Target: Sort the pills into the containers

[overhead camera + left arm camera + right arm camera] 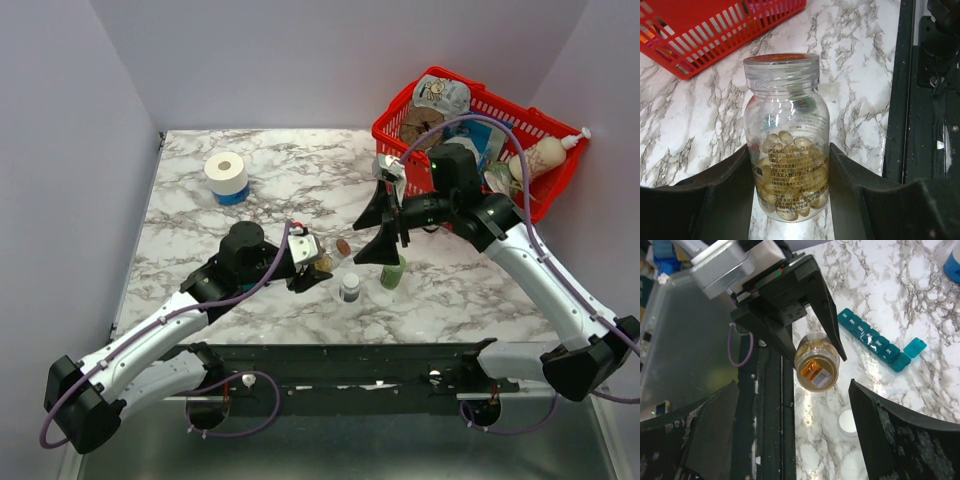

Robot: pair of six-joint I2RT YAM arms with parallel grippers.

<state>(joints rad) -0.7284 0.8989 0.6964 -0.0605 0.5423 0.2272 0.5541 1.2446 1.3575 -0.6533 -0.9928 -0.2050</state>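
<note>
1. The left gripper (318, 268) is closed narrowly on a clear bottle (786, 115). The bottle is clamped by its lower body, and its sides are hidden there behind the two black fingers.
2. The pills (790, 142) are seen through the bottle wall as yellowish-brown pieces heaped in the lower half. They are partly masked by printed lettering, so no count can be given, and the print is too small to be read.
3. The right gripper (793, 382) is spread wide and nothing is held in it. It is placed close to the cap end of the bottle and apart from it. In its own wrist view only the inner parts of its fingers are shown; the rest is cut off by the frame.
4. The pill organiser (871, 339) lies on the table (200, 230), just beside the left gripper and beyond the right gripper's right finger. The lid of one end compartment stands open. The markings on the lids cannot be read, and the strip cannot be made out in the overhead view.
5. A green bottle (392, 272) stands just beside the right gripper, with its top covered by a finger. A white bottle (349, 289) stands near the left gripper.
6. A red basket (395, 120) sits behind the right gripper, its contents partly screened by the arm.
</note>
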